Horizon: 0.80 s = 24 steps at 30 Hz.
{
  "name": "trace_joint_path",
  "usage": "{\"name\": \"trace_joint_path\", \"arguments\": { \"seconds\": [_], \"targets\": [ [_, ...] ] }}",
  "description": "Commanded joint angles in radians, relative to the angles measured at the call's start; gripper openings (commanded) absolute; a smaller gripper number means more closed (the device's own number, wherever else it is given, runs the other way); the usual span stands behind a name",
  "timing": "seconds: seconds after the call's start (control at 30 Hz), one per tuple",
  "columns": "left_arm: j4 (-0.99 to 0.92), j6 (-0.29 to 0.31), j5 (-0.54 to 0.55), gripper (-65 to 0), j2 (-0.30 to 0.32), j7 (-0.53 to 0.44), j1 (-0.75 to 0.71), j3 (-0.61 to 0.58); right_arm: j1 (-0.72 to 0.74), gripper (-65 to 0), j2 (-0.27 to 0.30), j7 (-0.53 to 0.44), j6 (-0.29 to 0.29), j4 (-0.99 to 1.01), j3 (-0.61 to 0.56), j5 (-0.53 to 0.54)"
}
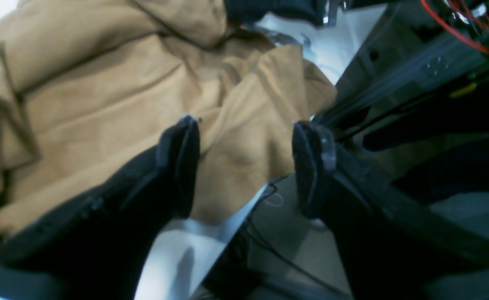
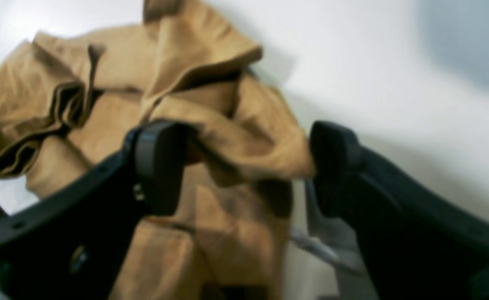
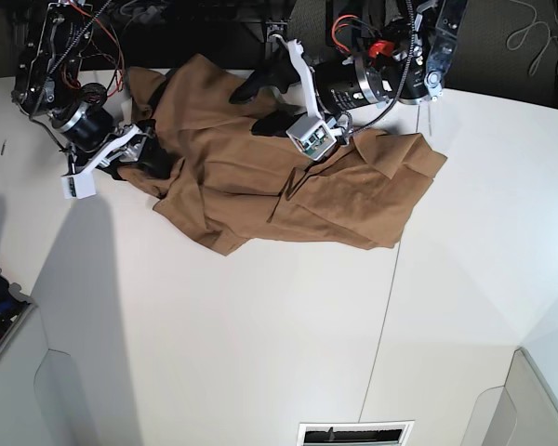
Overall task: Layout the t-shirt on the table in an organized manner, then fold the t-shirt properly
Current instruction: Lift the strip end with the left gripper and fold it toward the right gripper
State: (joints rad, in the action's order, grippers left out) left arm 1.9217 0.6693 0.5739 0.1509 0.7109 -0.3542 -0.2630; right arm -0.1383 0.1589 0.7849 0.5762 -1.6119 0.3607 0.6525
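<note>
The bench (image 3: 260, 353) is a broad, matte white top with a thin dark seam (image 3: 383, 325) running across it from near the far edge toward the near edge. A tan-brown t-shirt (image 3: 288, 190) lies directly on it at the far side, crumpled and bunched in folds rather than spread flat, with one part reaching out to the right past the seam. The near half of the white surface carries only soft shadows.

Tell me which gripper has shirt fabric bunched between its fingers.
The right gripper: a fold of the t-shirt sits between its open fingers. The left gripper just hovers over crumpled fabric.
</note>
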Motion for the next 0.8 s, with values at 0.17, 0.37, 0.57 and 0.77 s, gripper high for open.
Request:
{"name": "trace_joint_path", "arguments": {
  "seconds": [0.17,0.37,0.57,0.77],
  "targets": [
    [-0.084,0.006,0.007,-27.7,-0.072,-0.028,0.010,0.000,-0.033,-19.9,-0.018,0.032,0.004,-0.016,-0.002,0.027],
    [-0.171,0.008,-0.022,-27.7,-0.076,-0.043,0.055,-0.001,-0.083,-19.9,-0.018,0.035,0.005,-0.016,-0.002,0.046],
    [-0.221,0.008,-0.016,-27.6,-0.076,-0.050,0.113,0.000,-0.089,-25.1,-0.018,0.034,0.005,-0.016,-0.002,0.062],
    [-0.219,0.008,0.040,-27.7,-0.076,-0.049,0.165,0.000,-0.090,-65.0,-0.019,0.019,0.004,-0.016,-0.002,0.062]
  ]
}}
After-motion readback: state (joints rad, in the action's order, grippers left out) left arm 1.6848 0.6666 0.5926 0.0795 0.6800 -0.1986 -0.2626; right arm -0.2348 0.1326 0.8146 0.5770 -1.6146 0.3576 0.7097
